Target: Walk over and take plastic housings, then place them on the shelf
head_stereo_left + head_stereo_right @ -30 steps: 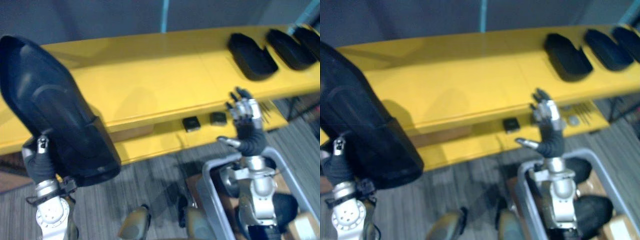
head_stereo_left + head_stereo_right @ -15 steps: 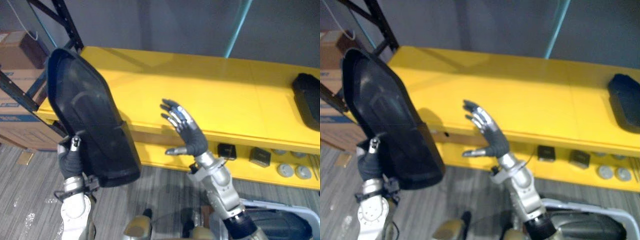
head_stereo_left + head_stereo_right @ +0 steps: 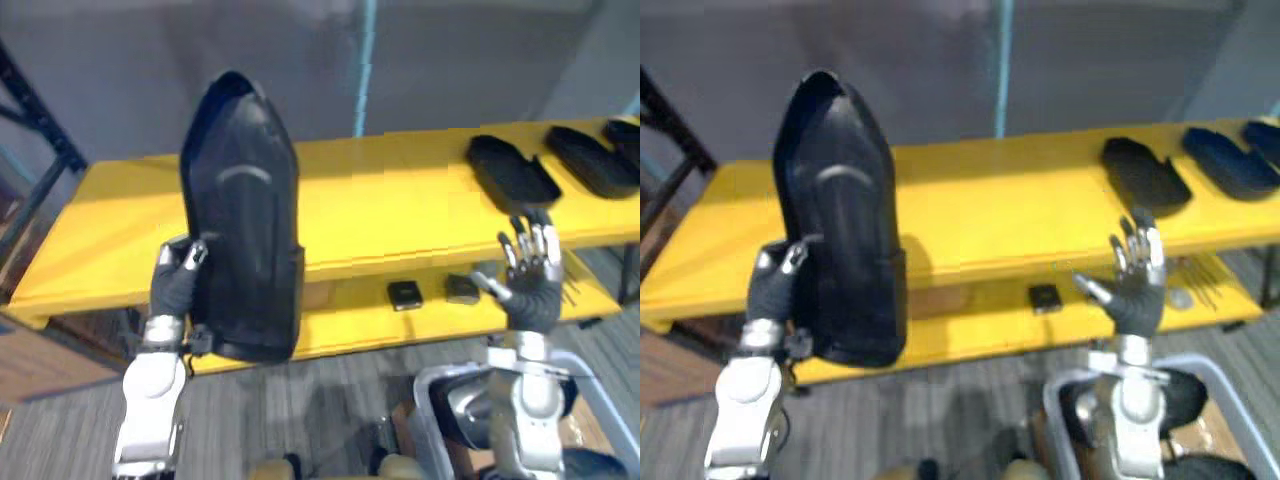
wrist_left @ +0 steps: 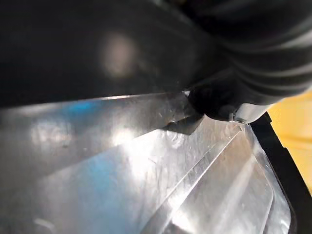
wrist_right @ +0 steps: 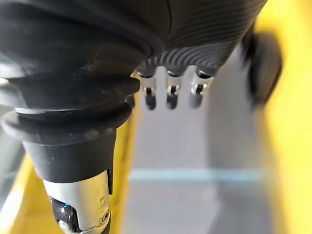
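A long black plastic housing (image 3: 243, 215) stands upright in front of the yellow shelf (image 3: 400, 205), held near its lower end by my left hand (image 3: 177, 281), whose fingers curl round its edge. Its shiny inner face (image 4: 146, 170) shows in the left wrist view. Three more black housings (image 3: 512, 170) lie on the shelf's top at the far right. My right hand (image 3: 528, 268) is raised with straight spread fingers (image 5: 168, 92), in front of the shelf's right part, holding nothing.
A lower yellow shelf board (image 3: 430, 310) carries small dark blocks (image 3: 404, 294) and round parts. A grey bin's rim (image 3: 440, 385) sits at the bottom right by my right arm. A dark rack post (image 3: 40, 125) stands at the left. A teal pole (image 3: 366, 60) rises behind.
The camera has swung right, so the far-right housings are back in view. The held housing has turned from a leftward lean to upright. My right hand has moved from the shelf's left part towards the right.
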You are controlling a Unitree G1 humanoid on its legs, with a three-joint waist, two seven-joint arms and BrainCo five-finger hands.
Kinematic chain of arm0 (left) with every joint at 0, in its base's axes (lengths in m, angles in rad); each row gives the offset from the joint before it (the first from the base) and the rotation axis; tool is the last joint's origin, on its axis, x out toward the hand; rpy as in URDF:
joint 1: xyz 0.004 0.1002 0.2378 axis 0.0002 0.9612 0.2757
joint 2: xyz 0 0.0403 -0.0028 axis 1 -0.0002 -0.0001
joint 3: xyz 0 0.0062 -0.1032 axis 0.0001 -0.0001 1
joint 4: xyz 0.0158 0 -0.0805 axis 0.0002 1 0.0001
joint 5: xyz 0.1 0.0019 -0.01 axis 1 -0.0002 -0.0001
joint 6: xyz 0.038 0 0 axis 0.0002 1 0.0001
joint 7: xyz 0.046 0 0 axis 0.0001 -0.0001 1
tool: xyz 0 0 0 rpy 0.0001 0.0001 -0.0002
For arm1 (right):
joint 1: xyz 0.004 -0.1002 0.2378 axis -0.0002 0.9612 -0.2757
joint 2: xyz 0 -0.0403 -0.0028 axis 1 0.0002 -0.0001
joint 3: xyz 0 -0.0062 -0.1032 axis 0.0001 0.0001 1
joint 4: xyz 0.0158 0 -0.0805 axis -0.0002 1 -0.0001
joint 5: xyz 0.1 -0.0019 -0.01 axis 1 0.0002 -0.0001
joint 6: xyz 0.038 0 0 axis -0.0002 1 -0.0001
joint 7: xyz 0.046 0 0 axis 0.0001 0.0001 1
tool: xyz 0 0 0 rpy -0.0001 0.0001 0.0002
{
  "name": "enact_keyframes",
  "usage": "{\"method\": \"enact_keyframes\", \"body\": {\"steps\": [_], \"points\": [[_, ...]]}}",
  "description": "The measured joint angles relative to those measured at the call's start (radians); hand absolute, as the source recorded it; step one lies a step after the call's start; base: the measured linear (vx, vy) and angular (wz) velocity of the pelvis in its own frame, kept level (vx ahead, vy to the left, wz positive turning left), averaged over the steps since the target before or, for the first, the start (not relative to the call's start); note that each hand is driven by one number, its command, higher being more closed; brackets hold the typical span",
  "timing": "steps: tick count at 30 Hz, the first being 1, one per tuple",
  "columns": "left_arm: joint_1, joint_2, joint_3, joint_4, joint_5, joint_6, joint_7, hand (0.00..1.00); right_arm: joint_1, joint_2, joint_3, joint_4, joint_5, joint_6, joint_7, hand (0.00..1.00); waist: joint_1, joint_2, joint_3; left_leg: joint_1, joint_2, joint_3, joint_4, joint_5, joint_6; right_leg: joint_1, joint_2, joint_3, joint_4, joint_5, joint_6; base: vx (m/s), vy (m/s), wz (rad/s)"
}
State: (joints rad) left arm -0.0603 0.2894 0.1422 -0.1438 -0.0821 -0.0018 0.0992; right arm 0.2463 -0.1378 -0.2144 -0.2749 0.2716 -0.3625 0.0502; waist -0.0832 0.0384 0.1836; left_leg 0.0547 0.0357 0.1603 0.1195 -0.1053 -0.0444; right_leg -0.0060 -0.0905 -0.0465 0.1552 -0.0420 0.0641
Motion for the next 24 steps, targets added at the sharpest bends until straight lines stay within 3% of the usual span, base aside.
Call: {"method": "enact_keyframes", "body": {"steps": [3,6,12,17,20,22,24], "points": [[-0.136,0.065,0.011,0.228,-0.039,0.099,0.092,1.0,0.056,0.0,0.008,0.0,0.012,0.026,0.044,0.0,-0.048,0.003,-0.001,0.015,0.014,0.054,-0.014,0.002,-0.005,-0.031,0.014,0.051,0.017,0.001,-0.004,0.03,-0.002,-0.58],[-0.253,0.101,0.015,0.36,-0.093,0.157,0.178,1.0,0.102,0.001,0.047,0.0,0.071,0.044,0.068,0.0,-0.081,-0.002,0.005,0.014,0.018,0.098,-0.024,0.009,-0.012,-0.086,0.026,0.096,0.063,-0.008,-0.01,0.02,-0.019,-0.42],[-0.418,0.121,0.02,0.49,-0.182,0.225,0.336,1.0,0.161,0.002,0.207,-0.048,0.109,0.062,0.082,0.0,-0.125,0.005,0.055,0.022,0.017,0.144,-0.023,0.009,-0.014,-0.151,0.032,0.134,0.165,-0.061,-0.017,-0.01,-0.038,-0.21],[-0.524,0.147,0.044,0.548,-0.193,0.27,0.459,1.0,0.185,-0.004,0.319,-0.075,0.109,0.064,0.061,0.0,-0.136,0.0,0.1,0.008,0.04,0.182,-0.002,0.002,-0.021,-0.175,0.053,0.143,0.179,-0.066,-0.025,-0.02,-0.052,-0.1],[-0.594,0.218,0.044,0.574,-0.175,0.313,0.526,1.0,0.18,-0.01,0.382,-0.076,0.11,0.063,0.033,0.0,-0.136,-0.005,0.118,-0.03,0.061,0.21,0.026,-0.005,-0.027,-0.211,0.072,0.161,0.172,-0.048,-0.032,0.01,-0.042,-0.21],[-0.653,0.251,0.041,0.585,-0.132,0.341,0.554,1.0,0.182,-0.016,0.408,-0.078,0.119,0.063,0.015,0.0,-0.137,-0.006,0.137,-0.041,0.069,0.213,0.034,-0.006,-0.028,-0.216,0.08,0.161,0.162,-0.035,-0.032,0.02,-0.031,-0.1],[-0.739,0.296,0.027,0.589,-0.031,0.399,0.583,1.0,0.18,-0.038,0.441,-0.08,0.121,0.063,-0.011,0.0,-0.137,-0.008,0.154,-0.042,0.08,0.231,0.041,-0.011,-0.033,-0.216,0.089,0.165,0.156,-0.025,-0.033,0.04,-0.015,-0.16]]}}
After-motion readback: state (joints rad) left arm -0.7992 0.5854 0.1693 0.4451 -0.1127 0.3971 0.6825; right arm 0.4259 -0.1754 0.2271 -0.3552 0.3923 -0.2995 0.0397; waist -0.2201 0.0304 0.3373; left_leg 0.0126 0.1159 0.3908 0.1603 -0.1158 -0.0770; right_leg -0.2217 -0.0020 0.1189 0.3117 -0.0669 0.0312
